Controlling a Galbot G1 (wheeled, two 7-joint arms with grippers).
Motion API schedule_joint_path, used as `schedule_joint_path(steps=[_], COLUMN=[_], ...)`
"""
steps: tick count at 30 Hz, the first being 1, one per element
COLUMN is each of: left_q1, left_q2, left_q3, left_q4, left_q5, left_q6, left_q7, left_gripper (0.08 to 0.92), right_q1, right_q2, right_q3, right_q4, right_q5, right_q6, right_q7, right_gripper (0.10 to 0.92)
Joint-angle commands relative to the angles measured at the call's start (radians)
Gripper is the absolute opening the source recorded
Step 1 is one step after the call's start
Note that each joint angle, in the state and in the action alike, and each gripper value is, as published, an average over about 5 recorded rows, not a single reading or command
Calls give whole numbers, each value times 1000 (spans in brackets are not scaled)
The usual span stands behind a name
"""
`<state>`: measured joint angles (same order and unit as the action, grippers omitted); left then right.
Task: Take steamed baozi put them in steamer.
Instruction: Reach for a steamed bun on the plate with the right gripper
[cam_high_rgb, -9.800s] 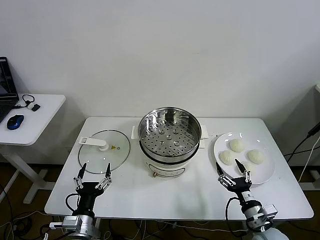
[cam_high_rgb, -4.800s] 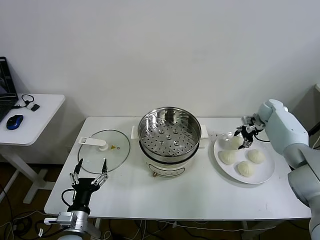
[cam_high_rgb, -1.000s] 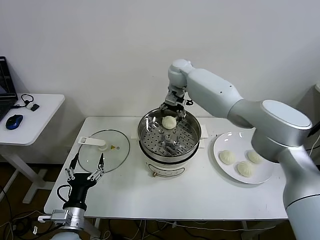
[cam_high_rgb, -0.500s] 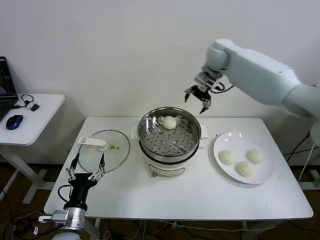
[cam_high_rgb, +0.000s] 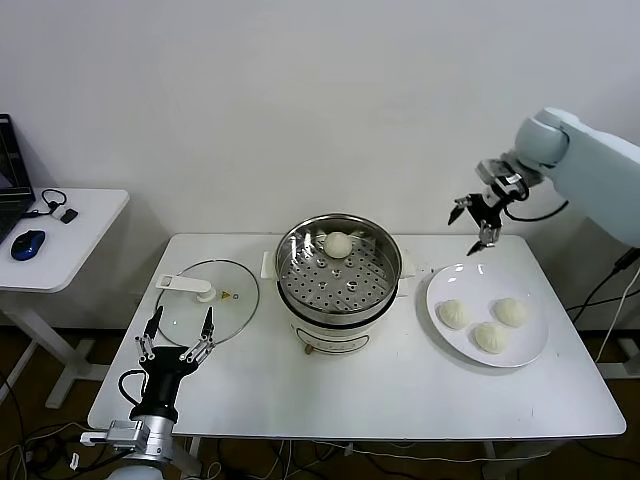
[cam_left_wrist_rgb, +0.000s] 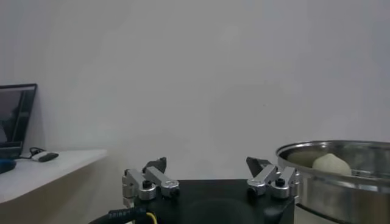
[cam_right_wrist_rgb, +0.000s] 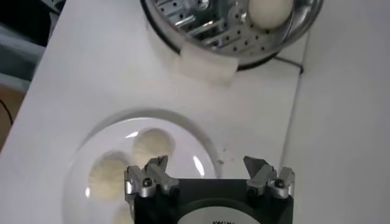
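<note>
There are four steamed baozi in all: one baozi (cam_high_rgb: 338, 244) sits inside the steamer (cam_high_rgb: 339, 283) on the far side of its tray with holes, and three baozi wait on the white plate (cam_high_rgb: 488, 313) to the right. On the plate, one bun (cam_high_rgb: 454, 314) is on the left, one bun (cam_high_rgb: 511, 311) is on the right, and one bun (cam_high_rgb: 492, 337) is nearest. The buns are round, so they have no long side, and their domed tops face up. There is one steamer, standing upright in the middle of the white table (cam_high_rgb: 400, 388), and one glass lid (cam_high_rgb: 208, 301) lying flat to its left. The right claw (cam_high_rgb: 476, 215) hangs in the air above the far edge of the plate, its fingers spread apart and holding nothing. The left claw (cam_high_rgb: 176, 340) is low at the near left edge of the table, close to the lid, with its fingers also spread apart and empty. In the right wrist view only two of the plate's buns show clearly, and the claw's body hides part of the plate. In the left wrist view the steamer is cut off at the edge.
</note>
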<state>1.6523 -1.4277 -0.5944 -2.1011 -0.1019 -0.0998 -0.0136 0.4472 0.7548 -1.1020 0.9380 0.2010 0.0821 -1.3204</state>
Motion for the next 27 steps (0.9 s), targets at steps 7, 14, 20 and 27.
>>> schedule_joint_path(steps=[7,14,20,27], left_q1=[10,16,14,12], left_q2=[-3,-2,-2,-1], left_q3=[-5,-11,-10,-9], left_q4=[-3,0,7,9], left_q5=[0,-5,-8,-13], left_q6=[-1,-5,-6,-5], left_q7=[-1,-2,-2,-1], left_gripper=[823,823,823,823], right_q1=[-288,-341,-369,-385], right_q2=[-33,21,57,97], right_q3=[148,164,184,221], right_q4=[-19,-61,-99,-159], right_q5=[-81,-112,-134,-189], right_q6=[-57,-52,-31,0], right_q7=[33,38,61,73], right_gripper=[823,823,823,823])
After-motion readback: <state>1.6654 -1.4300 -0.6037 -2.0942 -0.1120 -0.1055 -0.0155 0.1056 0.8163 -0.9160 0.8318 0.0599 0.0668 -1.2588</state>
